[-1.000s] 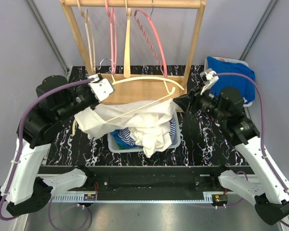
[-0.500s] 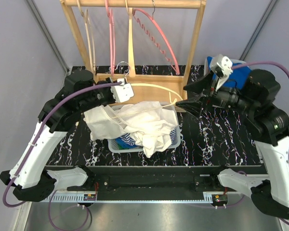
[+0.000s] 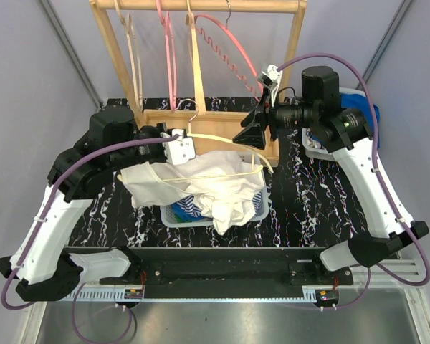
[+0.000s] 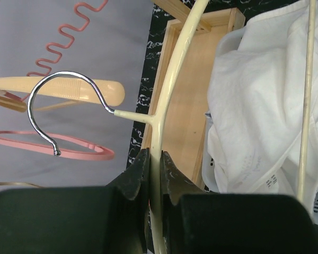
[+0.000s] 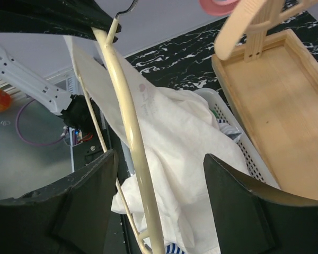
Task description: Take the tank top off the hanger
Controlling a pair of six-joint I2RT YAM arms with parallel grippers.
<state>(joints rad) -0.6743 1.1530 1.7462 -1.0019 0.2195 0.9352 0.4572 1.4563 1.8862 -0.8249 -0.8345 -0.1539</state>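
The cream hanger is held level above the basket. My left gripper is shut on its top arm just below the metal hook; the wrist view shows both jaws pressed on the cream arm. The white tank top still wraps the hanger's left part and sags onto the basket; it also shows in the left wrist view and the right wrist view. My right gripper is open and empty above the hanger's right end, with the hanger arm between its fingers and untouched.
A white laundry basket holds blue striped clothes under the tank top. The wooden rack behind has pink and cream hangers and a wooden base tray. A blue garment lies at the back right.
My right arm rose and swung left toward the rack, ending over the hanger's right end. My left gripper carried the hanger slightly right. The tank top sagged lower onto the basket.
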